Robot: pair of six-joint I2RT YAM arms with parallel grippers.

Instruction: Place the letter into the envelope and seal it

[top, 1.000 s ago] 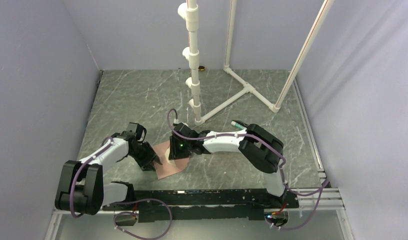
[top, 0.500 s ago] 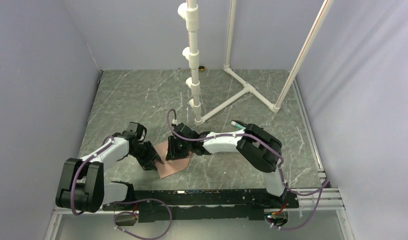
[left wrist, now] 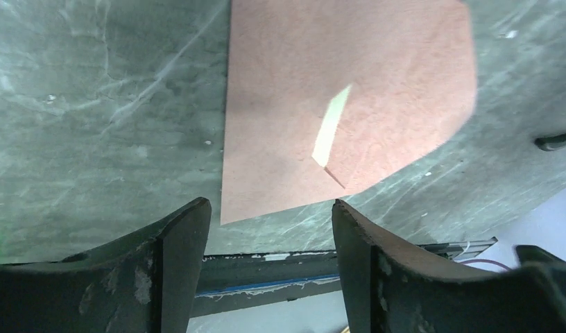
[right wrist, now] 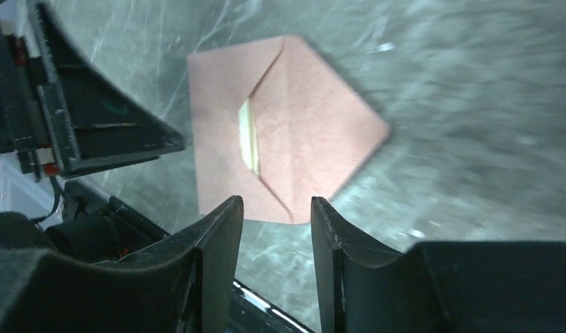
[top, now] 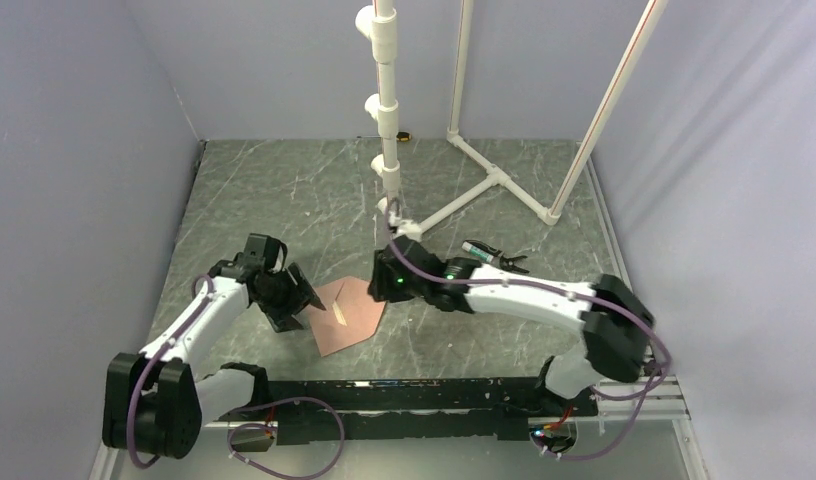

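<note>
Grey marbled stone makes up the worktop (top: 284, 200), boxed in by pale walls, with a white pipe frame (top: 386, 130) at the far edge.

From the top view, both arms have drawn back. Half a second ago they crowded over the envelope (top: 346, 320); now it lies bare and flat close to the near edge, left of the middle. The left pincer (top: 304, 300) sits just beside its left side and the right pincer (top: 380, 290) near its far right corner. Neither touches it. That retreat suggests the tucking-in step is done and the closing is what remains.

In the left wrist view the left pincer (left wrist: 270, 208) has its fingers apart with nothing between them. The envelope (left wrist: 391, 76) lies ahead, pinkish-brown, with a thin tan sliver of the letter (left wrist: 332, 125) showing through a slit.

In the right wrist view the right pincer (right wrist: 275, 205) is likewise spread and empty. The envelope (right wrist: 315, 125) reads as a five-sided shape with one pointed end. Creases angle in toward a slit where the letter (right wrist: 247, 135) peeks out, otherwise hidden inside. The pointed outline hints that the flap lies open, but I cannot tell for sure.
</note>
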